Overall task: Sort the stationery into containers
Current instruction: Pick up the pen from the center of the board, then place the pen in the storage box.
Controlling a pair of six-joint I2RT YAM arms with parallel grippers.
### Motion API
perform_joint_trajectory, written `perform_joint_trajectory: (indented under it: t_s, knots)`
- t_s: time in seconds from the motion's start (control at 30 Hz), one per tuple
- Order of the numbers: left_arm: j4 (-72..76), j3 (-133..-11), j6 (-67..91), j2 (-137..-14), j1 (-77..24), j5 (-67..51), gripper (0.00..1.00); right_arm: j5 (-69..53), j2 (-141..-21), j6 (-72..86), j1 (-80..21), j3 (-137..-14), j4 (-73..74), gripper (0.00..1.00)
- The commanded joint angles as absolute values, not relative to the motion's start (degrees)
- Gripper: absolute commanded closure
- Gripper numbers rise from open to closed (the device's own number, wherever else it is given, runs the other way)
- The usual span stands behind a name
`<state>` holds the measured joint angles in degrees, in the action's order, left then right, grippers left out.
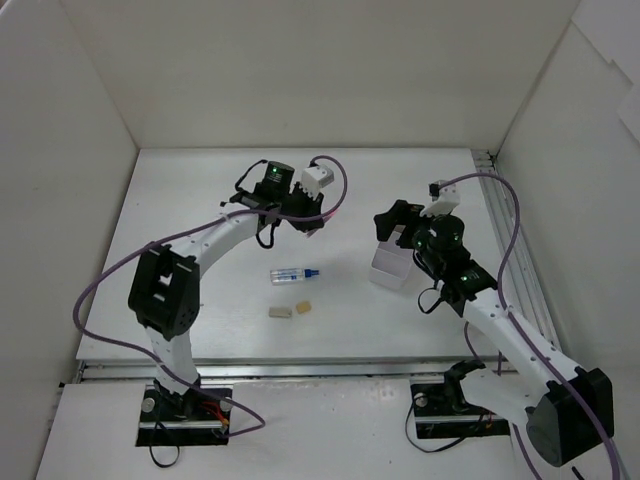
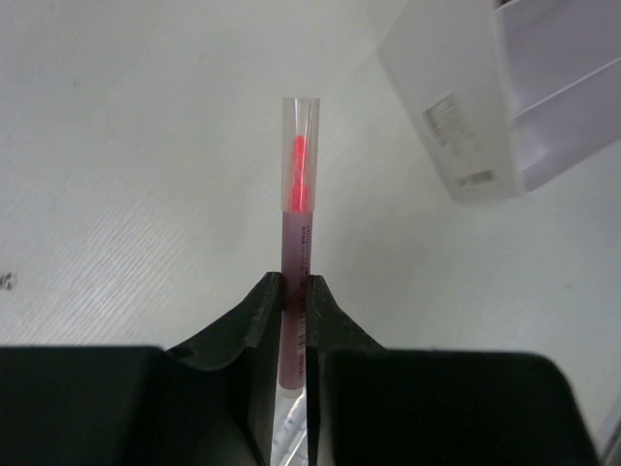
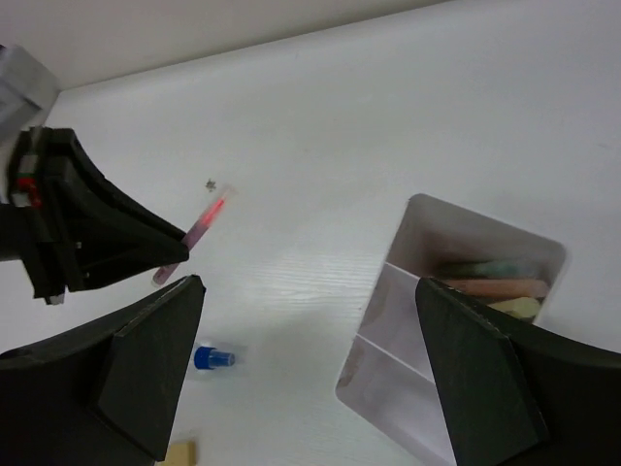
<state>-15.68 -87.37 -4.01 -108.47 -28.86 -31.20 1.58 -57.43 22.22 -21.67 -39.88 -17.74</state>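
Observation:
My left gripper (image 2: 294,291) is shut on a red pen (image 2: 296,223), which sticks out forward above the table. In the top view this gripper (image 1: 312,216) hangs at the middle back, the pen (image 1: 336,213) pointing right. The white divided box (image 3: 437,233) lies under my open right gripper (image 3: 310,284), and pens (image 3: 495,284) rest in its far compartment. The other two compartments look empty. A clear tube with a blue end (image 1: 293,274) and two beige erasers (image 1: 291,310) lie on the table left of the box (image 1: 392,270).
White walls enclose the table on three sides. A metal rail (image 1: 510,250) runs along the right edge. A small dark speck (image 3: 210,183) lies on the tabletop near the pen tip. Purple cables loop off both arms.

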Motion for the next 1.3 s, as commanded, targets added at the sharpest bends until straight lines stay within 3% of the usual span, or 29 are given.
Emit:
perform_joint_trajectory:
  t_s: [0.0, 0.47, 0.67, 0.77, 0.8, 0.83, 1.07, 1.1, 1.17, 1.23, 1.27]
  knots:
    - [-4.7, -83.8, 1.3, -100.3, -29.0, -41.1, 1.0, -6.8, -60.2, 29.1, -21.6, -42.0, -26.1, 0.11]
    - [4.0, -76.8, 7.6, -95.0, -33.0, -42.4, 0.99, -11.8, -72.3, 39.9, -25.4, -44.7, -37.4, 0.13]
    - [6.3, -74.4, 8.9, -92.7, -34.1, -42.8, 0.99, -9.7, -73.4, 42.0, -25.9, -44.2, -37.5, 0.26]
    - [7.3, -73.1, 9.1, -91.4, -34.1, -42.1, 0.99, -8.4, -73.1, 42.6, -26.4, -43.5, -37.8, 0.4]
    - [7.5, -72.8, 9.1, -91.0, -34.1, -41.9, 0.99, -8.3, -73.0, 42.6, -26.5, -43.6, -38.0, 0.58]
    - [7.7, -72.4, 9.1, -90.9, -34.1, -41.9, 0.99, -7.8, -72.9, 42.6, -27.0, -43.7, -38.0, 0.68]
    - [8.4, -72.1, 9.3, -90.5, -34.6, -41.7, 0.97, -10.3, -73.2, 41.0, -27.2, -45.2, -37.9, 1.0]
    - [8.3, -72.2, 9.5, -90.4, -35.2, -41.7, 0.95, -10.3, -73.0, 41.0, -27.2, -45.1, -37.9, 1.0]
    - [8.6, -71.8, 9.6, -89.9, -35.2, -41.5, 0.73, -9.8, -72.2, 40.0, -27.3, -45.0, -37.8, 1.0]
    - [8.8, -71.3, 9.4, -89.5, -35.2, -41.0, 0.35, -8.1, -70.9, 38.4, -27.4, -44.9, -36.9, 1.0]
    - [8.7, -71.1, 9.4, -88.8, -35.2, -40.9, 0.25, -7.3, -69.8, 37.6, -27.3, -45.0, -36.4, 1.0]
